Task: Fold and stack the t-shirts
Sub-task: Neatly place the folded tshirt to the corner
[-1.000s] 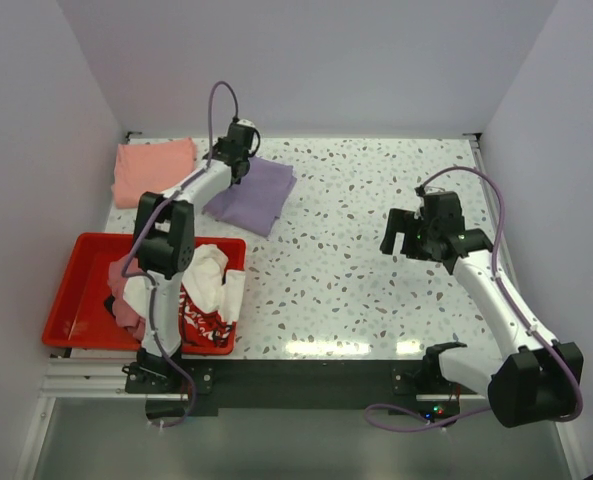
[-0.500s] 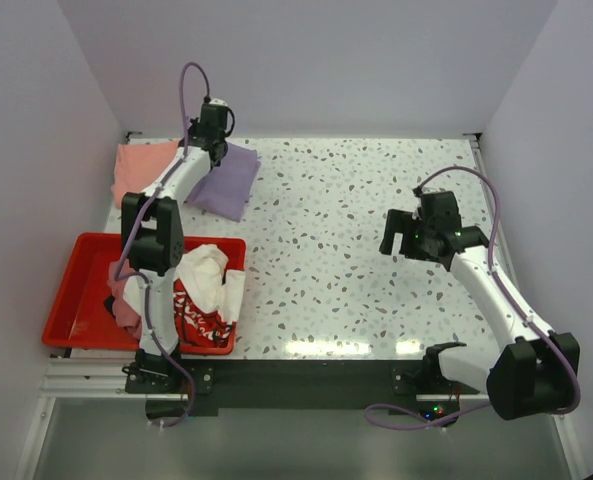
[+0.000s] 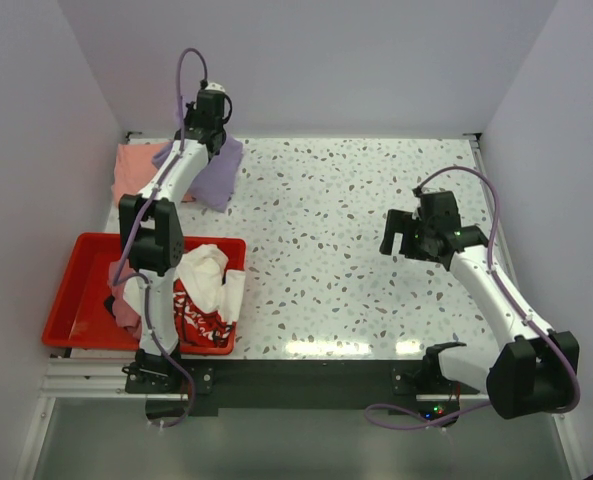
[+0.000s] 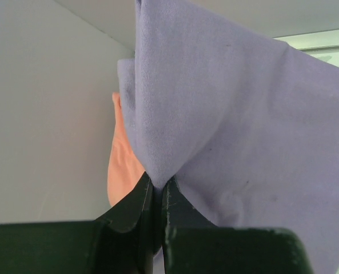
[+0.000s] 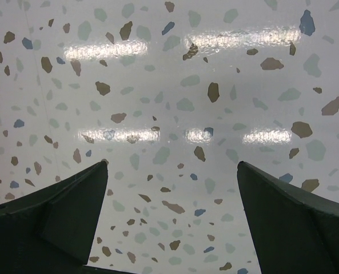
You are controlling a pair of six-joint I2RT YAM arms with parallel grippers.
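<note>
Pinching a bunched fold of the lavender t-shirt (image 4: 232,114), the left hand (image 4: 156,191) has its fingers pressed together on the cloth, most of which drapes below it and to its right. The salmon-pink t-shirt (image 4: 119,171) lies just beyond the fingertips, apparently overlapped by the lavender one. Only one gathered edge is gripped, so a release here would likely land the tee skewed or half-open on the stack. Cloth slipping from the pinch would do the same. The right hand (image 5: 170,168), spread wide, hovers over speckled tabletop (image 5: 158,74), well away from both shirts.
</note>
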